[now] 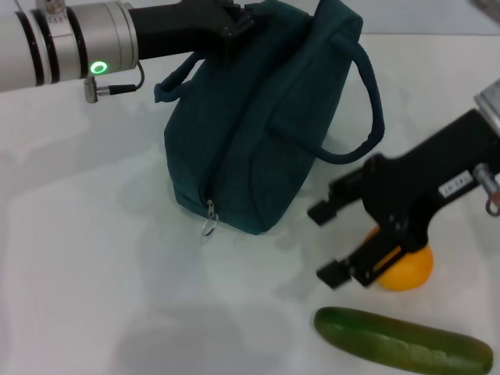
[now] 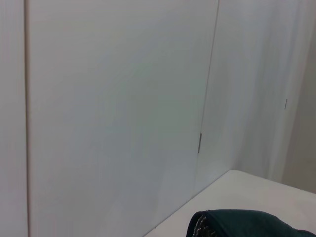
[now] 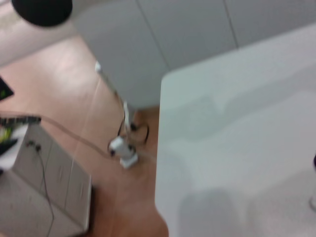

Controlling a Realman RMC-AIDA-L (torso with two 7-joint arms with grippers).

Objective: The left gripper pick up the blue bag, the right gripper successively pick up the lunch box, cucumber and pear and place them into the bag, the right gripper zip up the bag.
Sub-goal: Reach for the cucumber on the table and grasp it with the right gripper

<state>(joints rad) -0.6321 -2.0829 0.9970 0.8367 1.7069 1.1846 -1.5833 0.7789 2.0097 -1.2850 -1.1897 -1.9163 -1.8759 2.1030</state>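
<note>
Progress, judged: lunch box not visible on bench point(image 1: 94, 273), possibly already in bag; cucumber point(image 1: 402, 341) and pear point(image 1: 405, 268) not yet loaded; zipper not drawn.

Left pincer point(image 1: 228, 22): at 12 o'clock, clamped on blue bag point(image 1: 258, 125) top edge.

Right pincer point(image 1: 326, 242): fingers apart, empty, above pear at 4 o'clock of bag. Cucumber at 6 o'clock of pear.

Bare table point(image 1: 94, 258) left of blue bag point(image 1: 258, 133); pear point(image 1: 406, 269), cucumber point(image 1: 402, 341) crowd right front.
</note>
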